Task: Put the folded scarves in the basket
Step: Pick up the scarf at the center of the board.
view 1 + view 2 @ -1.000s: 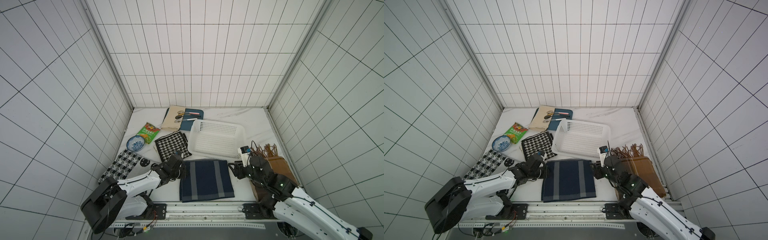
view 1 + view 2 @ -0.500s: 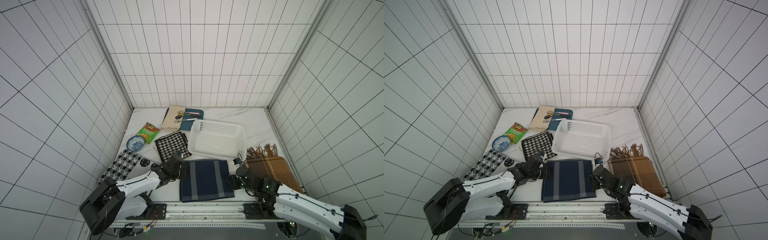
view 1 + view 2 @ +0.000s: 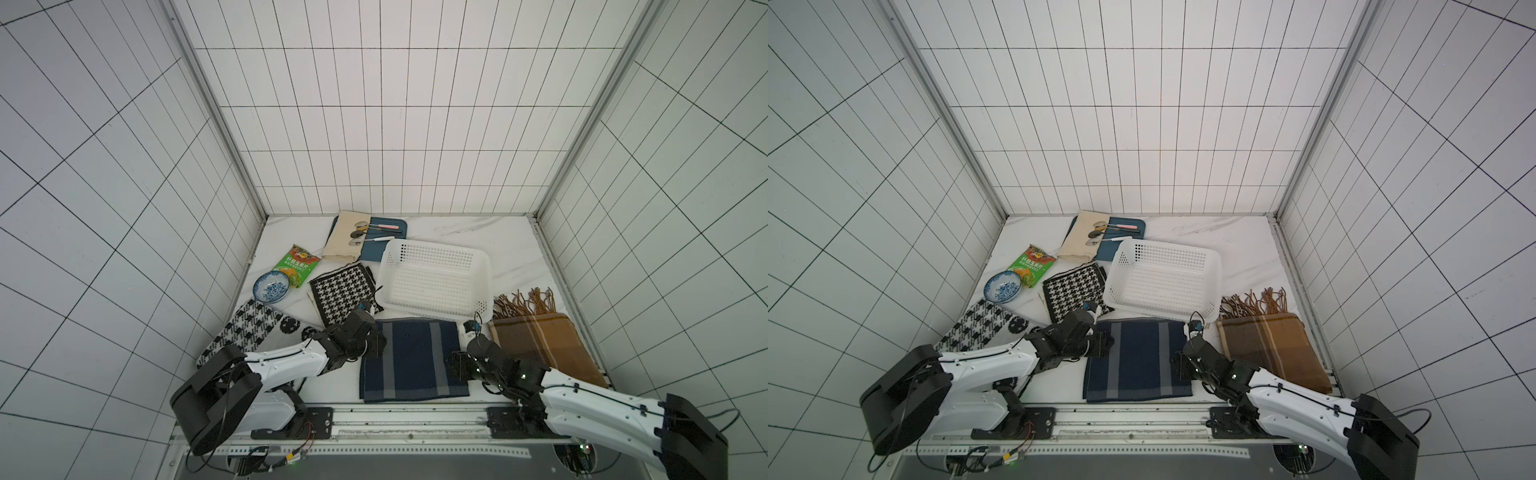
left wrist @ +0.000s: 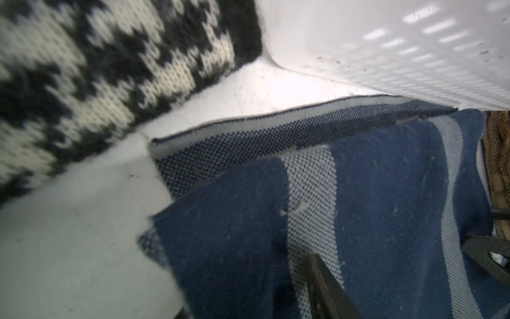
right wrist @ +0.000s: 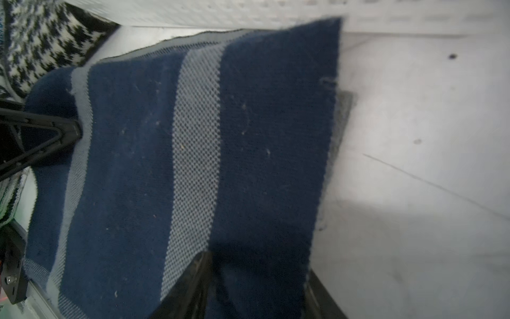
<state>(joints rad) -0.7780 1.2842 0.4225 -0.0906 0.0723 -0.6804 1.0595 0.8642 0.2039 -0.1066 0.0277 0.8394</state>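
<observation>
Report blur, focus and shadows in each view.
Left wrist view: houndstooth scarf and basket wall smeared soft, navy scarf weave sharper. Right wrist view: navy scarf's corner by the basket motion-blurred, shadow across the table. Both top views: sharp, evenly lit, wall tiles fanning out in wide-angle perspective.

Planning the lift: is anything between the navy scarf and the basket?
Nothing visible. The scarf lies in front of the basket; only the basket's near wall must be cleared. The left gripper and right gripper sit at the scarf's side edges.

Four scarves (image 3: pixel 413 359) (image 3: pixel 540 349) (image 3: pixel 343 295) (image 3: pixel 245 328), one basket (image 3: pixel 432 259), one bowl (image 3: pixel 271 287)
</observation>
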